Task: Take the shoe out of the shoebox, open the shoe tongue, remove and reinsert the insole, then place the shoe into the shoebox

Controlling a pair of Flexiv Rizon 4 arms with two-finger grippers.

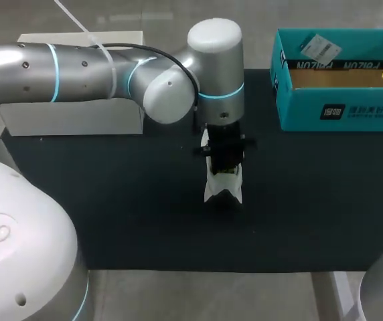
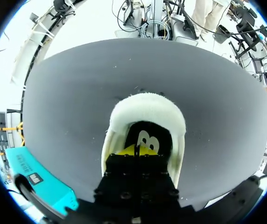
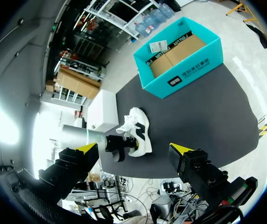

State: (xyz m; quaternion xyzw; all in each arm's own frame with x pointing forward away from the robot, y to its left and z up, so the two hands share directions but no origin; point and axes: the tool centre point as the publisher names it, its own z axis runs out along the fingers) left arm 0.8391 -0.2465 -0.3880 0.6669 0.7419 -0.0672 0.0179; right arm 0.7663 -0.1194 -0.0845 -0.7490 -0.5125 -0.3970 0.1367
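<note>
Head view shows the black table (image 1: pixel 111 221), the teal shoebox (image 1: pixel 339 110) at its far right corner, and the white shoe (image 1: pixel 219 190) near the middle, well apart from the box, with the left gripper (image 1: pixel 223 167) inside its opening. Left wrist view shows that gripper's yellow tips drawn together just over the dark insole (image 2: pixel 145 137); whether the insole's edge is caught between them cannot be told. The right gripper (image 3: pixel 133 148) hangs open high above the table. Recommended: confirm a firm pinch on the insole, then draw it out slowly, bracing the shoe if it lifts.
</note>
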